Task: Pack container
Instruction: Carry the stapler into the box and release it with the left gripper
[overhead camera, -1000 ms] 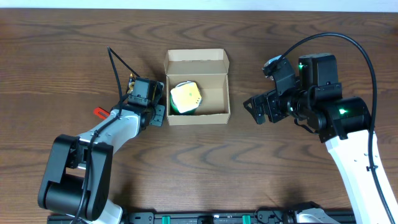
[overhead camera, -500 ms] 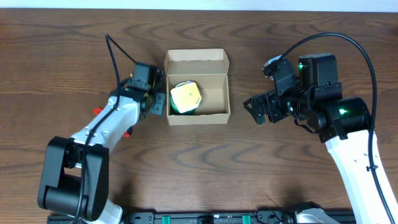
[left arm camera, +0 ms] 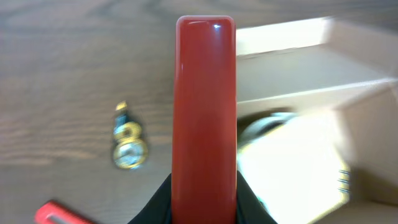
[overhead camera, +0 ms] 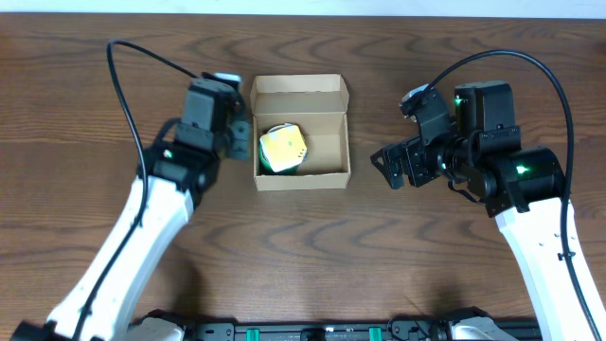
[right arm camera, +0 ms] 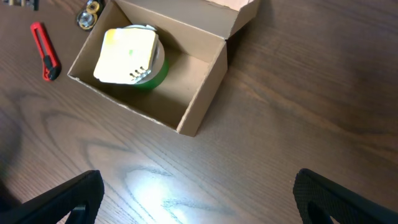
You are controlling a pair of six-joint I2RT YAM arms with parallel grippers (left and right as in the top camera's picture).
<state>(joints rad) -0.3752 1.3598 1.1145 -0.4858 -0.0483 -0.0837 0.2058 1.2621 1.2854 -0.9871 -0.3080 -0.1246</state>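
Observation:
The container [overhead camera: 301, 182] is an open tan cardboard box with its flap lid folded back, at the table's middle. Inside it a yellow square block [overhead camera: 282, 147] lies on a green roll [right arm camera: 154, 78]. My left gripper [overhead camera: 235, 128] hovers at the box's left wall and is shut on a long red bar [left arm camera: 205, 112]. In the left wrist view the box [left arm camera: 292, 62] lies right of the bar. My right gripper [overhead camera: 386, 169] is open and empty, right of the box. Its fingers [right arm camera: 84, 190] stand wide apart over bare table, with the box [right arm camera: 205, 93] ahead.
A red box cutter [right arm camera: 46, 50] and a small gold metal item [right arm camera: 90, 12] lie on the table left of the box. They also show in the left wrist view, the cutter [left arm camera: 53, 213] and the gold item [left arm camera: 129, 149]. My left arm hides them in the overhead view.
My left arm has risen and swung toward the far side, carrying its gripper from the box's front left corner up along the left wall. The right arm has not moved.

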